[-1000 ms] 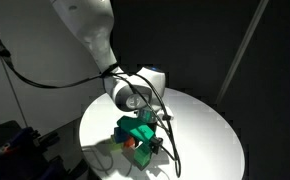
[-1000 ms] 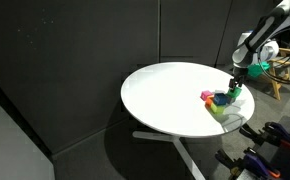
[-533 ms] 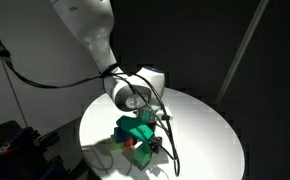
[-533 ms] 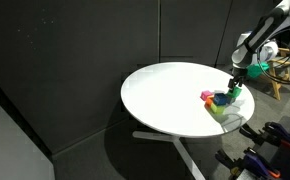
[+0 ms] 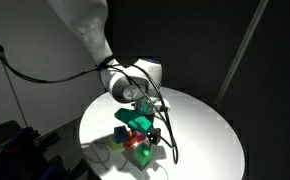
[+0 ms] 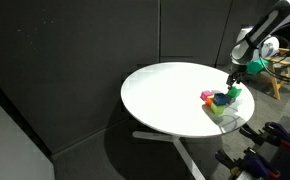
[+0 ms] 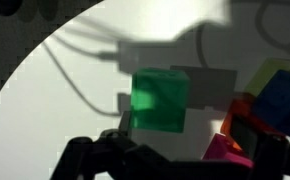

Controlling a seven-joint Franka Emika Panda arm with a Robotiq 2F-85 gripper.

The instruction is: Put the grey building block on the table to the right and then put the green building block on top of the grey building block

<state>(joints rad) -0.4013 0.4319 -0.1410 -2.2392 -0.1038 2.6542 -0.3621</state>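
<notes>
In the wrist view the bright green block (image 7: pixel 160 100) sits on the white table. A grey shadow shows beside and below it on the white table (image 7: pixel 45 110). My gripper (image 7: pixel 180 152) is open just above the block. Its dark fingers (image 7: pixel 93 156) stand wide apart at the bottom edge and hold nothing. In both exterior views the gripper (image 5: pixel 145 112) (image 6: pixel 234 80) hangs over the block cluster near the table's rim (image 5: pixel 210 130) (image 6: pixel 165 90). The green block (image 5: pixel 135 122) is right under it.
Beside the green block lie a pink block (image 7: pixel 220 150), a red block (image 7: pixel 241 110), a dark blue block (image 7: pixel 281 98) and a pale yellow-green block (image 7: pixel 270 70). A black cable (image 5: pixel 170 135) hangs from the wrist. The table edge is close (image 6: pixel 230 118).
The gripper has risen a little above the green block. The blocks have stayed where they were.
</notes>
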